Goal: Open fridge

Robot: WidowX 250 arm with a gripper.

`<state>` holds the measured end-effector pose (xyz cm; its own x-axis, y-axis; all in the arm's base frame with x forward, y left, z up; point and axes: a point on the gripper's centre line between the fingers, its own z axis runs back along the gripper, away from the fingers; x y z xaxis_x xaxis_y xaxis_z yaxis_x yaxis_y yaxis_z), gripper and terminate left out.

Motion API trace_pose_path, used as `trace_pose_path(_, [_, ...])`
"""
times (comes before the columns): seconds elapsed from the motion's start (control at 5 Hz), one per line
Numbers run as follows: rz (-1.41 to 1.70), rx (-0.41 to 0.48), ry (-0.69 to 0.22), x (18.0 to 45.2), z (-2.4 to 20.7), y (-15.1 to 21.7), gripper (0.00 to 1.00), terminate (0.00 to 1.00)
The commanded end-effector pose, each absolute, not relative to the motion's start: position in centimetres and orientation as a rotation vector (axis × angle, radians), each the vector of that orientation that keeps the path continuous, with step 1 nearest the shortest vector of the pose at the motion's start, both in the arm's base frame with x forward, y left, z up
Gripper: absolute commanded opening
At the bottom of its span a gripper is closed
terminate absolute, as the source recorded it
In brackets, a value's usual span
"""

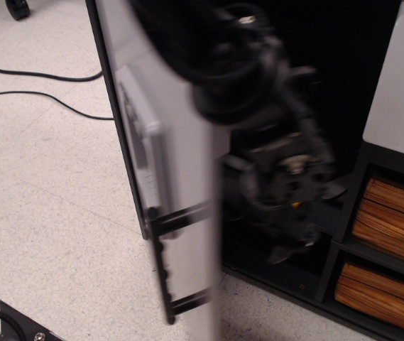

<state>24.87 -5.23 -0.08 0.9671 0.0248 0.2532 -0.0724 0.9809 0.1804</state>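
Observation:
The fridge door (184, 170) is light grey and stands swung far open, seen almost edge-on. Its dispenser panel (141, 145) and black bar handle (165, 266) face left. The black interior (336, 78) shows behind it. My gripper (290, 209) and black arm are blurred by motion. They sit just right of the door's free edge, behind it and in front of the interior. The blur hides how the jaws stand and whether they touch the door.
A white-topped unit (400, 92) with wood-grain drawers (390, 220) stands at the right. Black cables (38, 96) lie on the speckled floor at the left. A black base with a screw (17, 328) is at the bottom left corner.

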Motion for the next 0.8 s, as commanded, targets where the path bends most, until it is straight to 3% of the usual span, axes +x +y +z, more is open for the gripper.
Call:
trace_pose_path(0.0, [0.215,0.185,-0.22,24.5,5.8,-0.7,1.0,0.0])
trace_pose_path(0.4, [0.267,0.179,-0.173,23.8,5.9,6.1,1.0,0.0])
trace_pose_path(0.6, [0.26,0.177,-0.196,22.8,6.4,8.5,1.0,0.0])
